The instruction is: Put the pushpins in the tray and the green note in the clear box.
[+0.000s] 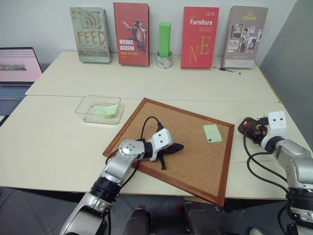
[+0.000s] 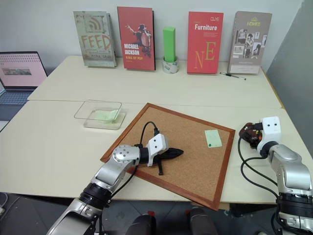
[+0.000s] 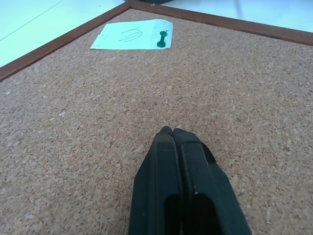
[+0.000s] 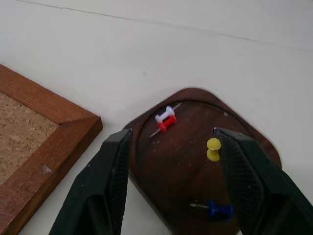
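Observation:
A pale green note (image 1: pixel 212 132) lies on the cork board (image 1: pixel 186 161), held by a green pushpin (image 3: pixel 163 39) at its edge. Another pale green slip (image 1: pixel 106 110) lies inside the clear box (image 1: pixel 99 108) at the left. My left gripper (image 3: pixel 168 131) is shut and empty, resting low over the board's middle, well short of the note. The dark brown tray (image 4: pixel 171 166) sits on the table just right of the board and holds white (image 4: pixel 165 115), red (image 4: pixel 166 124), yellow (image 4: pixel 213 149) and blue (image 4: pixel 219 209) pushpins. My right gripper (image 4: pixel 171 134) hangs open over the tray, holding nothing.
Books stand along the back wall, with a tall green block (image 1: pixel 165 39) in a tape roll between them. A pen (image 1: pixel 227 70) lies at the back right. A laptop (image 1: pixel 17 68) sits at the far left. The table edge runs close beyond the tray.

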### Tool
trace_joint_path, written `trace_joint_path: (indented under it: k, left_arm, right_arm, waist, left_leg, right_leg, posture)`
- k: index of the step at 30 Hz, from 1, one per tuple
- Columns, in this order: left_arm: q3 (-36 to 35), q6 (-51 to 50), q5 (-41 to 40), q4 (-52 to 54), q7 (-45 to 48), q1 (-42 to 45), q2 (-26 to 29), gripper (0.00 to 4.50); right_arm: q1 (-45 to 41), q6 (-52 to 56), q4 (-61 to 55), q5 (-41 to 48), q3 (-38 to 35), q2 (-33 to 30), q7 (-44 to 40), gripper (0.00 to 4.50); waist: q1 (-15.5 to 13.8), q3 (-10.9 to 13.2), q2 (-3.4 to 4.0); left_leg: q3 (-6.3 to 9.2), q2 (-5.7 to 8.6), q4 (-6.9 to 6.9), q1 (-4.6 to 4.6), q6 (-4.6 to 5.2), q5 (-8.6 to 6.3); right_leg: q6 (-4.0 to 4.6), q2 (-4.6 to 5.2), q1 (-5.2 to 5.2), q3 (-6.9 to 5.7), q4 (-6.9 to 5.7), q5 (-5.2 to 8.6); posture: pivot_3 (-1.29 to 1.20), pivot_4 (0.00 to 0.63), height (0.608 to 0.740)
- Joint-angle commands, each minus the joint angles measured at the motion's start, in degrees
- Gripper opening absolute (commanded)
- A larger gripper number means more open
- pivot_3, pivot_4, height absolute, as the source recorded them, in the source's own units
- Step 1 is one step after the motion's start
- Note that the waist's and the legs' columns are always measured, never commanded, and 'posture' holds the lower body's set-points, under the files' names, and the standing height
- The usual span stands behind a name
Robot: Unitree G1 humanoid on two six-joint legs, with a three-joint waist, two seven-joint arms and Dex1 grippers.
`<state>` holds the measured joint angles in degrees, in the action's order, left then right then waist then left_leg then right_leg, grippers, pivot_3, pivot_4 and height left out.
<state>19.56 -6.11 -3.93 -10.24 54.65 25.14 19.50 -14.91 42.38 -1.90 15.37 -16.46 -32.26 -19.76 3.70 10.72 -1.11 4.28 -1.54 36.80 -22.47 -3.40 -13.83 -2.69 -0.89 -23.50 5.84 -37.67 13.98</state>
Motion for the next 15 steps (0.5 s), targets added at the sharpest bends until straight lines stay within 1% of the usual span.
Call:
trace_joint_path:
  k: [1,9,15]
  left_arm:
    - [1.2,-0.8,1.6,-2.0,0.4,-0.7,0.8,0.00]
    - [1.3,-0.6,1.7,-2.2,0.5,-0.7,0.9,0.00]
    - [1.4,-0.6,1.7,-2.2,0.4,-0.8,0.8,0.00]
  right_arm:
    - [0.0,1.1,-3.4,1.0,-1.5,0.2,0.7,2.78]
    - [0.6,0.2,-4.0,-0.7,-0.5,-0.5,1.6,2.78]
    - [1.4,-6.2,-3.9,-4.3,1.4,-0.5,2.2,2.78]
  waist:
    - [0.0,0.0,0.00]
    - [0.0,0.0,0.00]
    - [0.0,0.0,0.00]
  left_leg:
    - [0.00,0.00,0.00,0.00,0.00,0.00]
    - [0.00,0.00,0.01,0.01,0.00,0.00]
    - [0.00,0.00,0.01,0.01,0.00,0.00]
  right_leg:
    - [0.00,0.00,0.00,0.00,0.00,0.00]
    - [0.01,0.00,0.00,0.00,0.00,0.01]
    - [0.01,0.00,0.00,0.00,0.00,0.01]
  posture:
    - [0.00,0.150,0.740]
    - [0.00,0.150,0.740]
    - [0.00,0.150,0.740]
